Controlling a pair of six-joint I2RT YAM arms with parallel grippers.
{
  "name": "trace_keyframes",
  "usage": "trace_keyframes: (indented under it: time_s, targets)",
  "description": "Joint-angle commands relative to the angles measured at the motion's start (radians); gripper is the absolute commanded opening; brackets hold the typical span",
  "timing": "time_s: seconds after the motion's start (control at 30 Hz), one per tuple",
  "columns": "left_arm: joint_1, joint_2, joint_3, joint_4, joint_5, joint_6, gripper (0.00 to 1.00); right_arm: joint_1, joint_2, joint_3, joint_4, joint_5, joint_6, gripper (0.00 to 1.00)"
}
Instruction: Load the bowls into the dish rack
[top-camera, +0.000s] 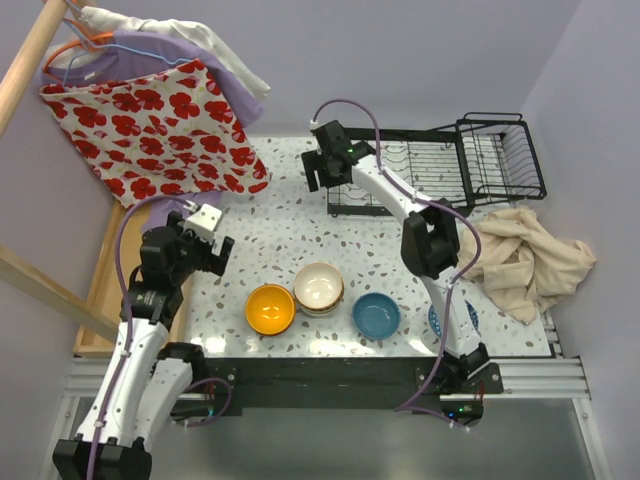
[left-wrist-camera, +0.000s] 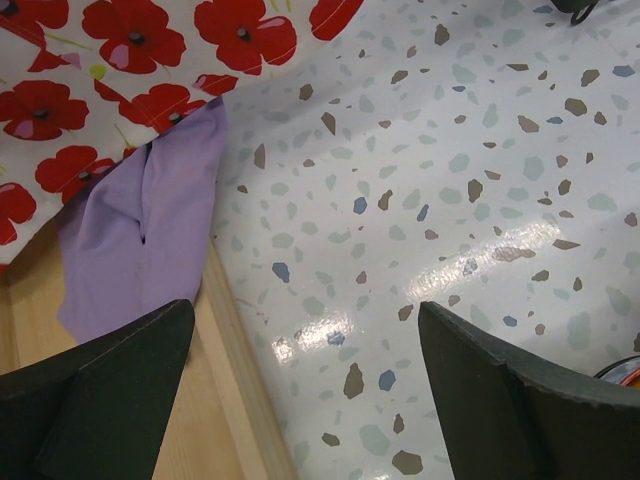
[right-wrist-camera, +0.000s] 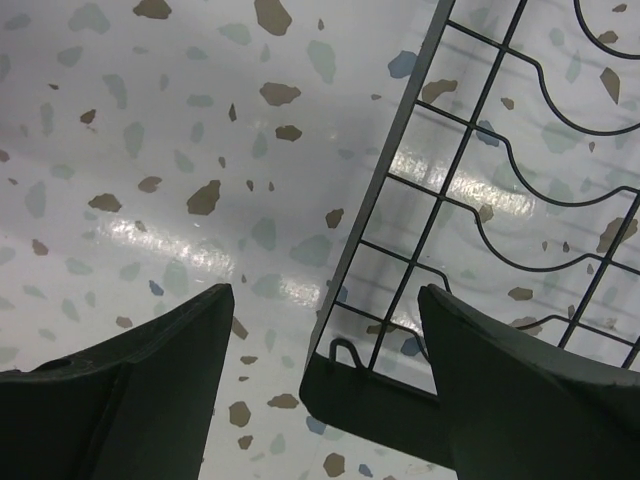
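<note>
Both end effectors spread and holding nothing; the bowls sit near the front of the tabletop (top-camera: 270, 225), well apart from the dish rack (top-camera: 440, 165).

The right end effector (top-camera: 322, 172) hovers over the rack's left corner, its wires between the fingers in the wrist view. The left end effector (top-camera: 203, 255) hangs over the tabletop's left edge, beside the wooden tray (top-camera: 105, 285). The orange-yellow bowl (top-camera: 270, 308), cream bowl (top-camera: 318, 285) and blue bowl (top-camera: 376, 315) lie between the arms. The cream bowl rests on another bowl, mostly hidden. A patterned bowl (top-camera: 472, 318) is largely covered by the right arm.
</note>
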Motion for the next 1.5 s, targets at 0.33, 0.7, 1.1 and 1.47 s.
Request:
trace_keyframes:
  time_s: [0.33,0.7,1.1,1.47]
  targets:
    - [0.025,0.038,0.024,0.05,0.068,-0.039,1.0,0.014,0.071,0.069,0.045,0.139,0.017,0.53]
    - [0.024,0.016,-0.005,0.09,0.077,-0.025,1.0,0.069,0.016,-0.016,0.047,0.16,-0.021,0.16]
    - [0.024,-0.068,-0.049,0.106,0.085,0.022,1.0,0.179,-0.126,-0.198,0.03,0.197,-0.03,0.0]
    - [0.024,-0.132,-0.082,0.083,0.097,0.093,1.0,0.235,-0.254,-0.424,0.007,0.028,-0.15,0.0]
